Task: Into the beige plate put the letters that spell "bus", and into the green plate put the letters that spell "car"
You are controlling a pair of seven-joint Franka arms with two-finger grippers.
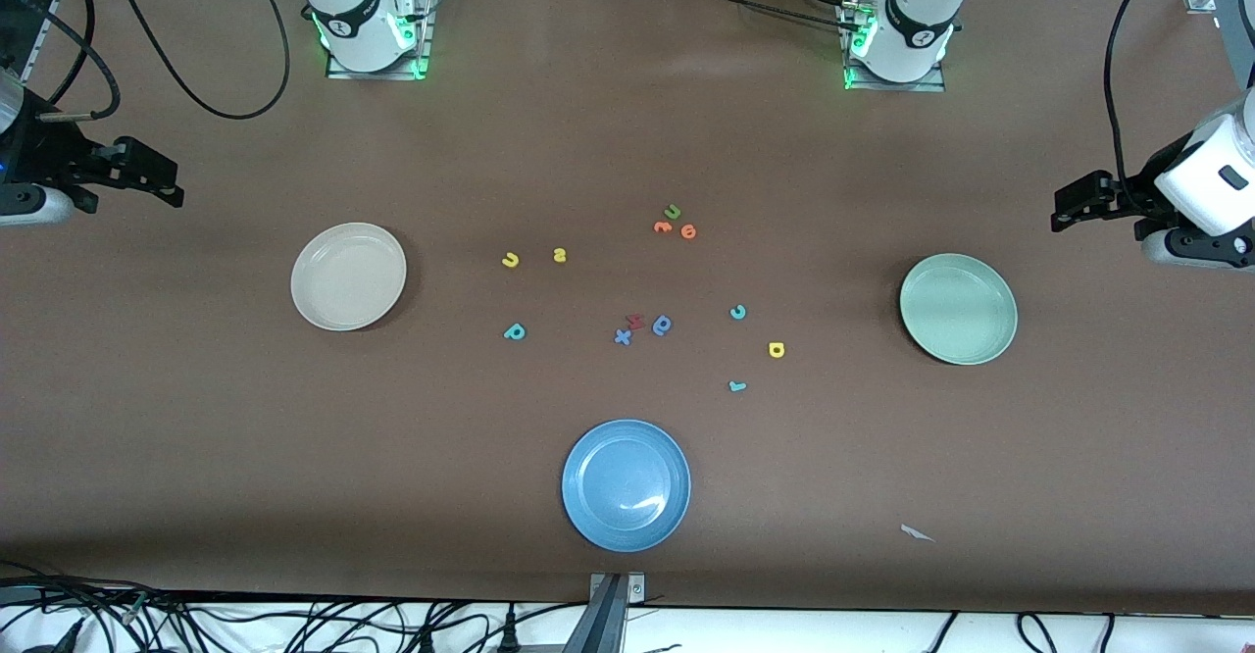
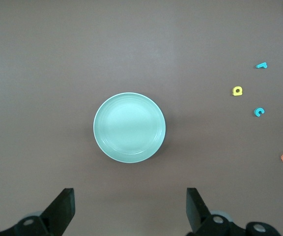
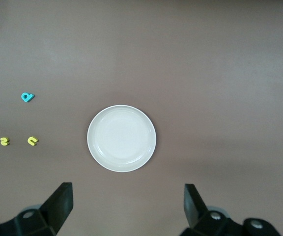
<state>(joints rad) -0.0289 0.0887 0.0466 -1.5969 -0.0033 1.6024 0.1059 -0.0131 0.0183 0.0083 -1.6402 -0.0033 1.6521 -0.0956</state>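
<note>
The left gripper is hanging over the counter at the left arm's end, its fingers standing wide apart and gripping nothing. In the left wrist view the green plate is lying on the counter between the lines of the two fingers, well apart from them. The right gripper is waiting over the right arm's end of the counter, its fingers also spread wide and holding nothing; the beige plate is sitting clear of them, centred between them in the right wrist view.

Both plates are lying bare. The yellow u and yellow s are lying side by side near the middle of the counter, toward the beige plate, and the teal b is lying nearer the front camera than they are. The teal c, yellow a and teal r are lying apart from one another on the green plate's side of the middle, the r nearest the front camera.

Between the two groups a blue x, a red letter and a blue round letter are clustering together. A green u and two orange letters are lying farther from the camera. A blue plate is sitting nearest the front camera.
</note>
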